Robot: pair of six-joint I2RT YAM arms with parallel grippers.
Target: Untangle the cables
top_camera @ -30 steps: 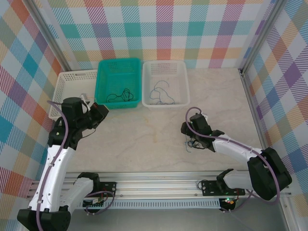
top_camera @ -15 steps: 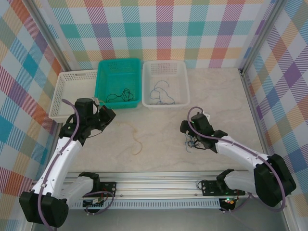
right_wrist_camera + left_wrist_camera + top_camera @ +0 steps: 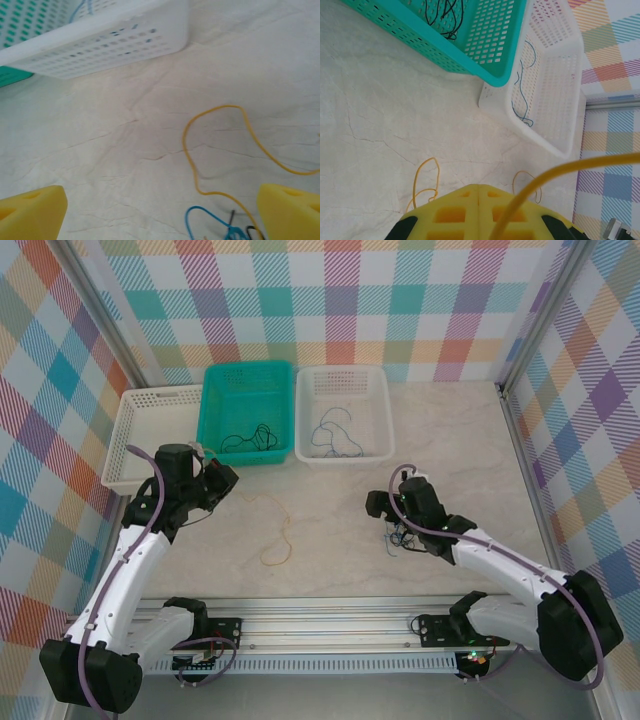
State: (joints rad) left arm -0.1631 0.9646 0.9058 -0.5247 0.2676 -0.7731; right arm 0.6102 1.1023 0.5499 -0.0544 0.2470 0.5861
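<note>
Left fingers (image 3: 479,200), clamped shut on one end of a yellow cable (image 3: 279,540), hold it well apart from the clump, its slack trailing across the counter (image 3: 330,570). Right fingers (image 3: 34,209), spread wide and empty, hover just above the tangled cables (image 3: 400,536), likely to pin them.

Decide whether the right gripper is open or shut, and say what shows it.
Open: the right gripper has its yellow fingers far apart, with bare table and a loose wire between them.
</note>
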